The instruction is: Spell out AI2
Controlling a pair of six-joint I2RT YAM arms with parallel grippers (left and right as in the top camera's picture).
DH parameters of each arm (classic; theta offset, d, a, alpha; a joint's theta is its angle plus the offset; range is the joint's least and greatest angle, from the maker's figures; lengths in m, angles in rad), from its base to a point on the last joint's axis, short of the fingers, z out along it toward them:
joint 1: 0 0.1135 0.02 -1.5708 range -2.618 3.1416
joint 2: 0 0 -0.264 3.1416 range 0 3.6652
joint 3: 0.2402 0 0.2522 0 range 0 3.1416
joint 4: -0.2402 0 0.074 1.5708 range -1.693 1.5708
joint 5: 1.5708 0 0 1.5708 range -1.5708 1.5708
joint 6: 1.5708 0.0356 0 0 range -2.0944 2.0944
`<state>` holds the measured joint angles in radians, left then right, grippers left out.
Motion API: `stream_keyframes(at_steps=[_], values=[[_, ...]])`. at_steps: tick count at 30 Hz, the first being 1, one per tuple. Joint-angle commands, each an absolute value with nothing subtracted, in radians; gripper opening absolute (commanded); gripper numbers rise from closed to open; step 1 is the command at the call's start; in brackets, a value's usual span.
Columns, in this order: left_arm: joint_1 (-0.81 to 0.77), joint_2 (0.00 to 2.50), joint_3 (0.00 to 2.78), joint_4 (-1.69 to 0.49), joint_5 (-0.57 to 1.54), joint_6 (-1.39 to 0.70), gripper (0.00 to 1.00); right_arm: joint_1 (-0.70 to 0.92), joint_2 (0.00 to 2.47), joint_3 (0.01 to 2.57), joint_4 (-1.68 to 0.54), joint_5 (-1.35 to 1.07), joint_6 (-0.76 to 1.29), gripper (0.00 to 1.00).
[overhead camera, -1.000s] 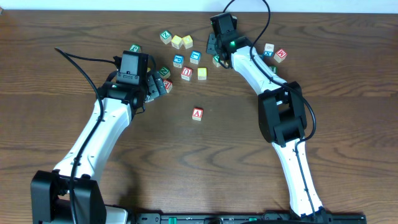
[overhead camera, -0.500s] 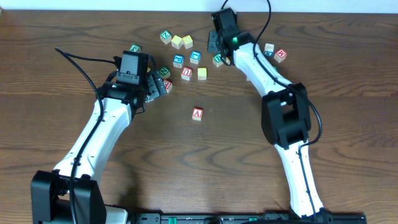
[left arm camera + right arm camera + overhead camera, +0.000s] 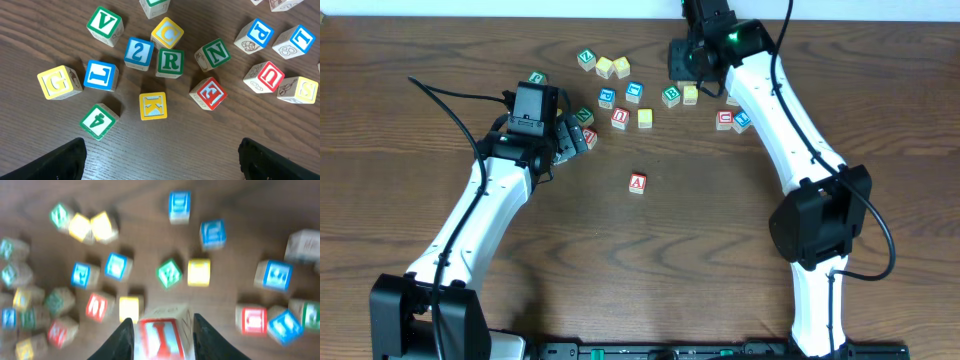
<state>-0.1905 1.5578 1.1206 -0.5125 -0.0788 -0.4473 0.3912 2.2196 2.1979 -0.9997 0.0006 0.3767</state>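
The red A block [image 3: 637,183] lies alone on the wood in the middle of the overhead view. My right gripper [image 3: 162,336] is shut on a red I block [image 3: 161,337] and holds it above the scattered blocks; in the overhead view it [image 3: 684,57] is near the table's far edge, with the I block hidden under it. A blue 2 block [image 3: 138,52] sits among letter blocks in the left wrist view. My left gripper [image 3: 162,162] is open and empty, just short of that cluster; overhead it [image 3: 570,140] is at the left of the pile.
Loose blocks are spread along the far side: V [image 3: 104,22], C [image 3: 167,32], R [image 3: 170,62], N [image 3: 215,54], K [image 3: 152,105], 4 [image 3: 98,120]. More blocks [image 3: 731,119] lie under the right arm. Cables trail at the far left.
The right arm has swung back and to the right with the I block in its jaws, uncovering blocks beneath it. The left arm and the A block have not moved.
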Motion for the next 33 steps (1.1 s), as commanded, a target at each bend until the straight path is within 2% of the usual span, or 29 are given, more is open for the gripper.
stream_keyframes(at_steps=[1, 8, 20, 22, 27, 33], values=[[-0.186, 1.555, 1.130, -0.513, -0.091, -0.442, 0.96, 0.387, 2.212, 2.202, -1.119, -0.075, 0.366, 0.31], [-0.186, 1.555, 1.130, -0.513, -0.091, -0.442, 0.96, 0.397, 2.212, 2.159, -1.234, -0.073, 0.365, 0.29], [-0.186, 1.555, 1.130, -0.513, -0.091, -0.442, 0.96, 0.421, 2.229, 2.135, -1.175, -0.063, 0.365, 0.36], [-0.186, 1.555, 1.130, -0.513, -0.091, -0.442, 0.96, 0.431, 2.247, 2.124, -1.160, -0.063, 0.366, 0.31], [-0.186, 1.555, 1.130, -0.513, -0.091, -0.442, 0.96, 0.446, 2.326, 2.117, -1.139, -0.073, 0.374, 0.10], [-0.186, 1.555, 1.130, -0.513, -0.091, -0.442, 0.96, 0.453, 2.400, 2.117, -1.086, -0.104, 0.373, 0.06]])
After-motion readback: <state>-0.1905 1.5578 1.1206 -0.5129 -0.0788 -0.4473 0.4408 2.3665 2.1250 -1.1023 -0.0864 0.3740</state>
